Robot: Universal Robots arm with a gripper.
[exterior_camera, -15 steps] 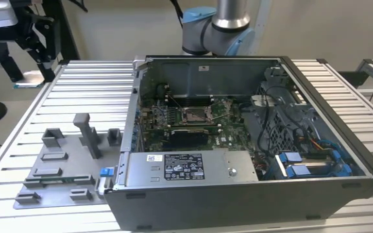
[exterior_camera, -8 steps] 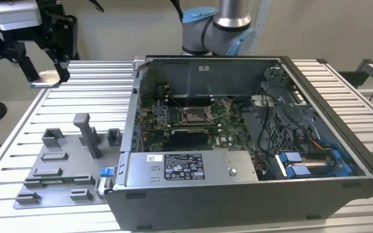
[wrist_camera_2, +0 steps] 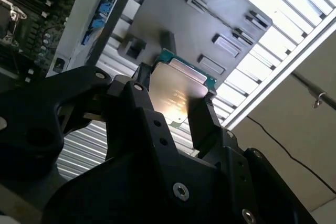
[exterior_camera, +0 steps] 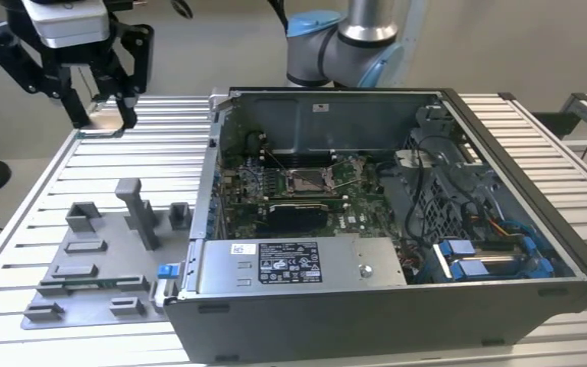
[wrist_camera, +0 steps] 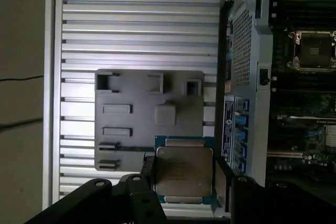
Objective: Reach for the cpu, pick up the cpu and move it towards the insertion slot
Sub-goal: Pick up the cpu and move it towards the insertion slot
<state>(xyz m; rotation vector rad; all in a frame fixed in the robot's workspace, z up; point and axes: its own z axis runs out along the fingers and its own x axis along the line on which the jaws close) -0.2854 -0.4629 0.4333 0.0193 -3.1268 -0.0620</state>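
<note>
Jaws: pinching the cpu (wrist_camera: 184,174) by two opposite edges, gripper (wrist_camera_2: 176,111) raised high above the grey fixture plate (wrist_camera: 136,145). Beyond, open computer case (exterior_camera: 396,306); insertion slot (exterior_camera: 309,180) on its green board, well apart. Risk: a thin edge-hold may let the cpu slip or tilt in transit.
</note>
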